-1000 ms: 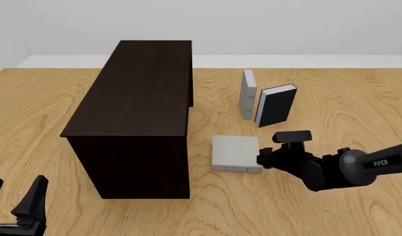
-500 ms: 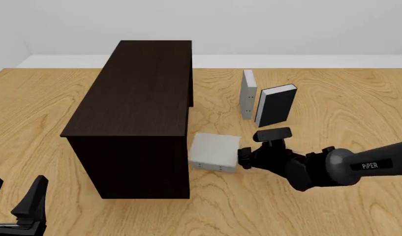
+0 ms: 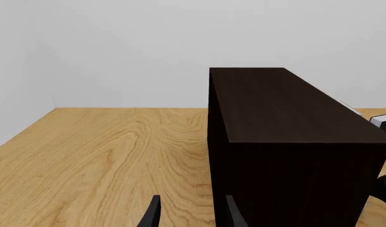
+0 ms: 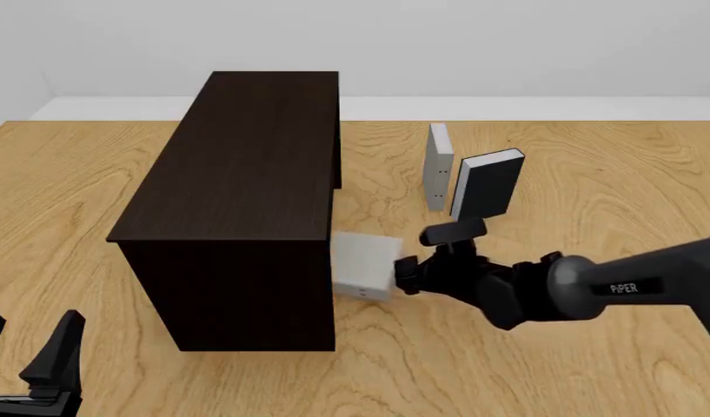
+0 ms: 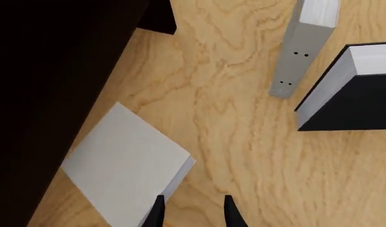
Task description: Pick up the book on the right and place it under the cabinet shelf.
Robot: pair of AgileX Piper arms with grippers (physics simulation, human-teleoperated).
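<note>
Book (image 4: 364,263) slid left against cabinet shelf (image 4: 244,191), lying flat, right gripper (image 4: 403,273) pushing its edge

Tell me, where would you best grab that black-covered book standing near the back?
Probably by its two broad covers near the top. The black-covered book stands upright on the table, white page edges facing up, so a gripper would come straight down and pinch the covers. The grey book stands close on one side, leaving little room there.

High front overview; both wrist views near cabinet shelf (image 4: 256,165)
</note>
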